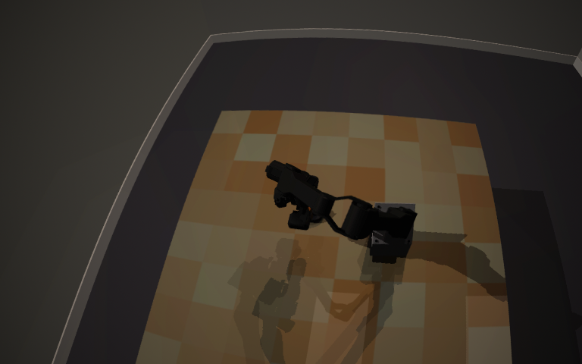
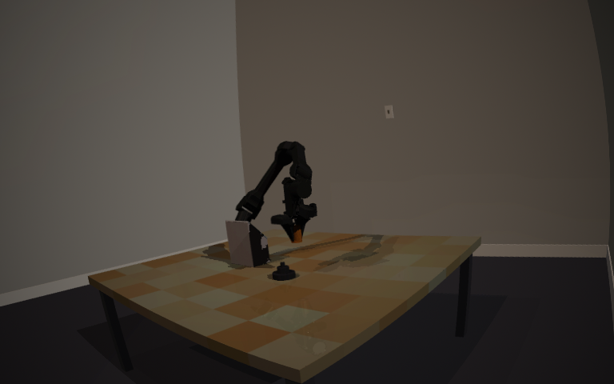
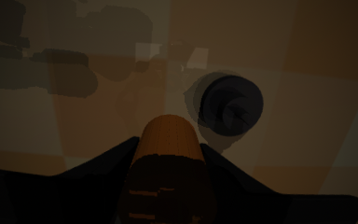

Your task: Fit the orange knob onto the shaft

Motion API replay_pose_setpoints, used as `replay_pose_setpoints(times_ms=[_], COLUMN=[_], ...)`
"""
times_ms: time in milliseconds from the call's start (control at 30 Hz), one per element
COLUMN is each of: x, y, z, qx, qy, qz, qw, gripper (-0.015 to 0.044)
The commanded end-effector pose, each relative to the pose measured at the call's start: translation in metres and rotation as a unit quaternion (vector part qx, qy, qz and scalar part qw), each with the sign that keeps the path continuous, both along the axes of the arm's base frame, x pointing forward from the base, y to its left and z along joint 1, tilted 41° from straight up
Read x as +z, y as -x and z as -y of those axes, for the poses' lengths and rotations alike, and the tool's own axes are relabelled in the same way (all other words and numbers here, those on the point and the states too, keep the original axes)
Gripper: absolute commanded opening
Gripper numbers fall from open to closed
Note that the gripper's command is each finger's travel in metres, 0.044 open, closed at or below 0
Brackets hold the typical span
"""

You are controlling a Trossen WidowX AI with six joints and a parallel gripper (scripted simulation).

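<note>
The orange knob (image 2: 297,234) (image 3: 170,135) is held off the table, between the fingers of my gripper (image 2: 296,237) (image 3: 169,146), which is shut on it. In the top view only a speck of orange (image 1: 308,208) shows under the arm. The dark round pedestal (image 2: 284,275) (image 3: 254,95) stands on the table, lower than the knob. In the wrist view it lies up and to the right of the knob. Its shaft (image 2: 282,264) (image 3: 238,115) points up, bare. The shaft's flat side cannot be made out, and the knob's hole is hidden. The arm covers the pedestal in the top view.
The arm's base (image 1: 395,244) (image 2: 241,243) stands on the checkered table (image 1: 266,145) (image 2: 384,280), behind and left of the pedestal in the exterior view. Dark arm shadows fall across the tiles. The light is dim.
</note>
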State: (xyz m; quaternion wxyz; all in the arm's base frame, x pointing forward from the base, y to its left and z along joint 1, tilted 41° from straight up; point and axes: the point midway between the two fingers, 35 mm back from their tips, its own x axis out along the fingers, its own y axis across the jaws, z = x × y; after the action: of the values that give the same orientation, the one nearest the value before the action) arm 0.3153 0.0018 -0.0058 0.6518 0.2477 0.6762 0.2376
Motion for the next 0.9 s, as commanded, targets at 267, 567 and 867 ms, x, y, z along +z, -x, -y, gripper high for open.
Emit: replay_pose_setpoints(times_ms=[267,567,867], x=[-0.032,-0.058,-0.079], y=[-0.003,-0.001,0.002], z=[0.02,0.034,0.045], qx=[0.002,0.002,0.002], qy=[0.003,0.003,0.002], qz=[0.004,0.003,0.004], qw=[1.0,1.0,1.0], gripper=[0.0,0.0,0.0])
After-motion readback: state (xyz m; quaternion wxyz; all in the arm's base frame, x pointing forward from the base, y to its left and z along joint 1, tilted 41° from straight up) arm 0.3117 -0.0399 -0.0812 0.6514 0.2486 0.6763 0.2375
